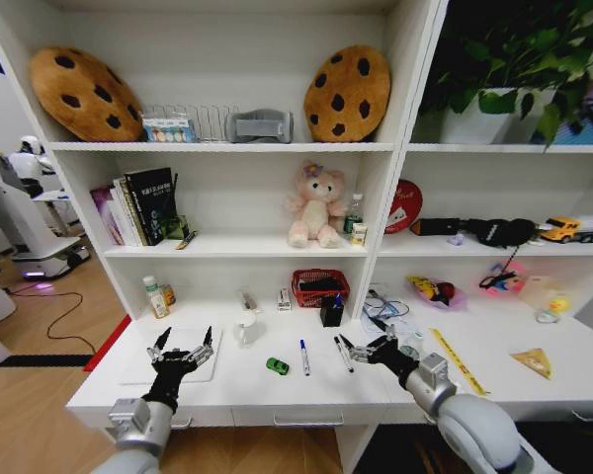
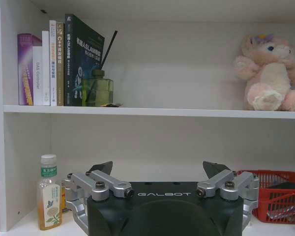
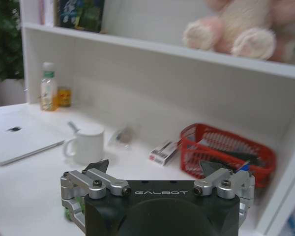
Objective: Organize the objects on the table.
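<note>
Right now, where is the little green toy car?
In the head view, the green toy car sits on the white desk near its front edge, between the laptop and a blue-capped marker.

we've got bare desk (image 1: 247,380) along the front edge, green toy car (image 1: 277,365) and two pens (image 1: 303,356) dotted mid-desk with gaps between, mug (image 1: 245,328), red basket (image 1: 320,287) and bottle (image 1: 155,297) crowding the back, laptop (image 1: 178,360) lying flat on our left

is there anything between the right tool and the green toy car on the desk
Partly, as far as the head view shows. Two pens lie on the desk between them: a blue-capped pen just right of the green toy car, and a black pen close beside the open right tool. Both lie flat, so passing above looks possible.
</note>
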